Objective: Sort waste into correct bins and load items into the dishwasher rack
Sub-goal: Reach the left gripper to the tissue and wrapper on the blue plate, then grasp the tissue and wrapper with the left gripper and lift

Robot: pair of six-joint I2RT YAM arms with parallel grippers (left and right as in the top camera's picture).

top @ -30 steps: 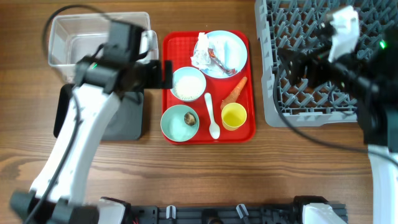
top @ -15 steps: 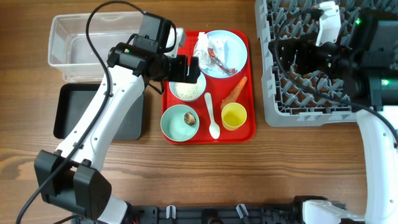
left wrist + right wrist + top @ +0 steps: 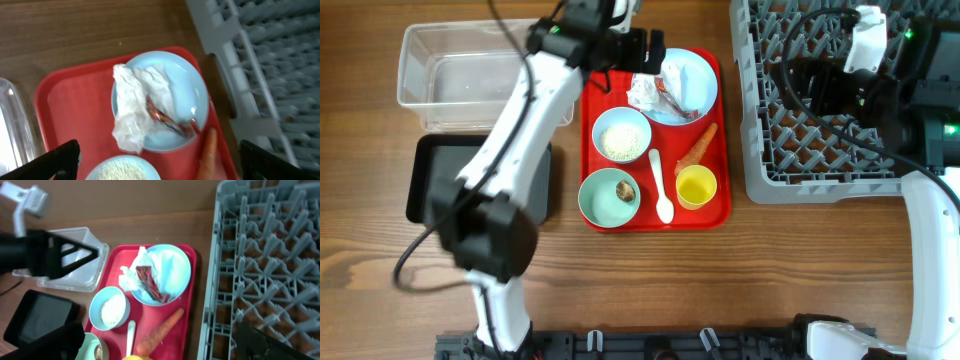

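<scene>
The pale-blue plate [image 3: 692,80] at the far end of the red serving tray [image 3: 720,205] holds crumpled white paper [image 3: 644,93] and a red wrapper [image 3: 670,92]. My left gripper [image 3: 640,45] hovers open just beyond the paper; its view shows the plate [image 3: 187,90], paper [image 3: 132,107] and wrapper [image 3: 165,117] between open fingers [image 3: 160,172]. The pale-blue bowl [image 3: 622,135] holds rice. The mint-green bowl [image 3: 605,200] holds a brown scrap [image 3: 626,190]. The spoon [image 3: 661,187], carrot [image 3: 697,148] and yellow cup [image 3: 696,186] lie on the tray. My right gripper [image 3: 802,85] is open and empty over the grey rack [image 3: 790,170].
The clear tub [image 3: 470,75] stands at the far left, with the black tray [image 3: 435,185] in front of it. My left arm crosses above both bins. The right wrist view shows the rack [image 3: 270,255], plate [image 3: 175,267] and tub [image 3: 75,255].
My left arm has swung from near the red tray's left edge up and right to the far edge of the red tray, beside the plate. The right arm has shifted only slightly over the rack.
</scene>
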